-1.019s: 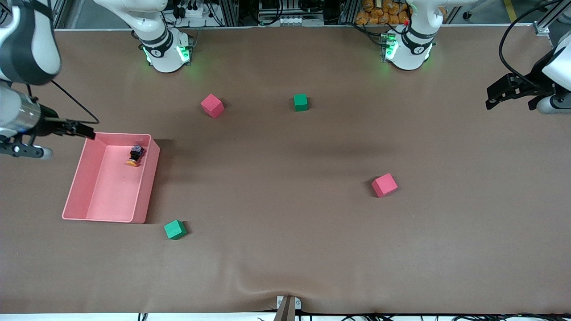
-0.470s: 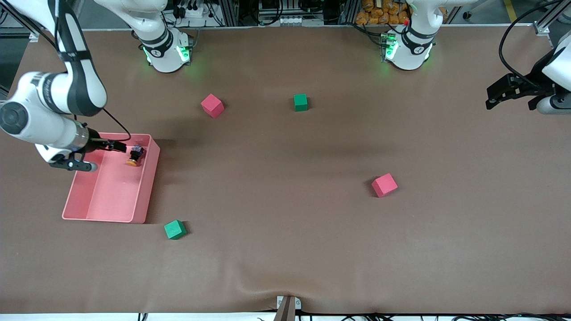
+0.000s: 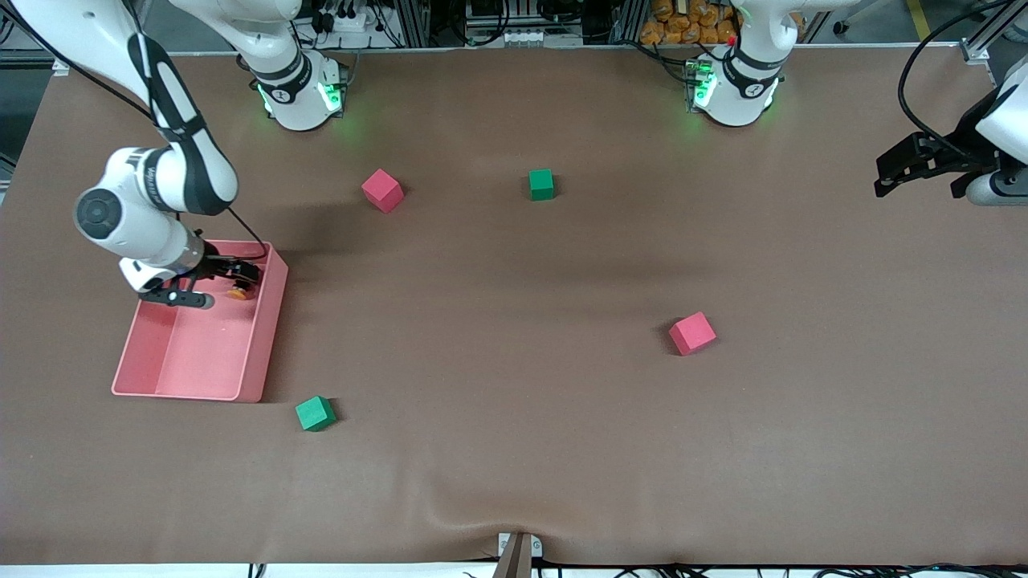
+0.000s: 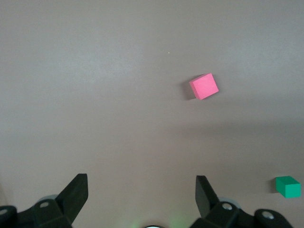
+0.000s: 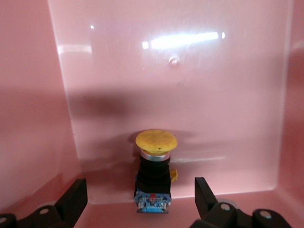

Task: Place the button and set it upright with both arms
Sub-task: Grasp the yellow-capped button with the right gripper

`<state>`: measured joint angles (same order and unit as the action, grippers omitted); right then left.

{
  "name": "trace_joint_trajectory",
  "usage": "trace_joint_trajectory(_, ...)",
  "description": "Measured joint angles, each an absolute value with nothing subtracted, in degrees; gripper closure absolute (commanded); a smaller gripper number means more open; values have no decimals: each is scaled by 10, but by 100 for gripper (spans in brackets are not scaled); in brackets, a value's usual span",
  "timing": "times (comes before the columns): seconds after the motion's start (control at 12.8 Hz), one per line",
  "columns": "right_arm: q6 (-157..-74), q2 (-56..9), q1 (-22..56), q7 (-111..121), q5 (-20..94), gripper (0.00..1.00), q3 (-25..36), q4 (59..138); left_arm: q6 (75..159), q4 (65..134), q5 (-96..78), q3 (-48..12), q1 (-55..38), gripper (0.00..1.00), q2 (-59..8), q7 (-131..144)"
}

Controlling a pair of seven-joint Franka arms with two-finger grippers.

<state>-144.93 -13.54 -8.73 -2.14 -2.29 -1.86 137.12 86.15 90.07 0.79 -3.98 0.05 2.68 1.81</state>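
The right tool (image 3: 233, 277) hangs spread wide over the small orange-capped black push-button (image 5: 154, 171), which lies on its side in the shallow pink plastic tray (image 3: 269, 337). This looks like the pick-up step: next, descend and close on its body. The left tool (image 4: 141, 197) waits, spread, above bare tabletop (image 3: 514, 401).

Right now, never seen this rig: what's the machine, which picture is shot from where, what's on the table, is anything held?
Two white robot arms are bolted along one table edge, each ending in a two-finger claw. The wide picture comes from a high camera facing them; the other two come from cameras on the arms' wrists.

On the brown table lie two red cubes, two green cubes and a pink bin.

The button, orange cap on a black body, lies on its side in the bin.

The right claw is open, down in the bin with a finger either side of the button. Nothing is gripped yet.

The left claw is open and empty, waiting over bare table at its own end.
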Motion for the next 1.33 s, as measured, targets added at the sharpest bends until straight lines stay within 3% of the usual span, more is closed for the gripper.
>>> trace_joint_trajectory(0.47, -1469, -177, -88, -21, -23, 0, -17, 1374, 861, 901, 8, -40, 1, 0, 27, 18)
trace_joint_trajectory(1.33, -1469, -182, -105, -21, -23, 0, -17, 1373, 861, 901, 8, -39, 1, 0, 27, 18)
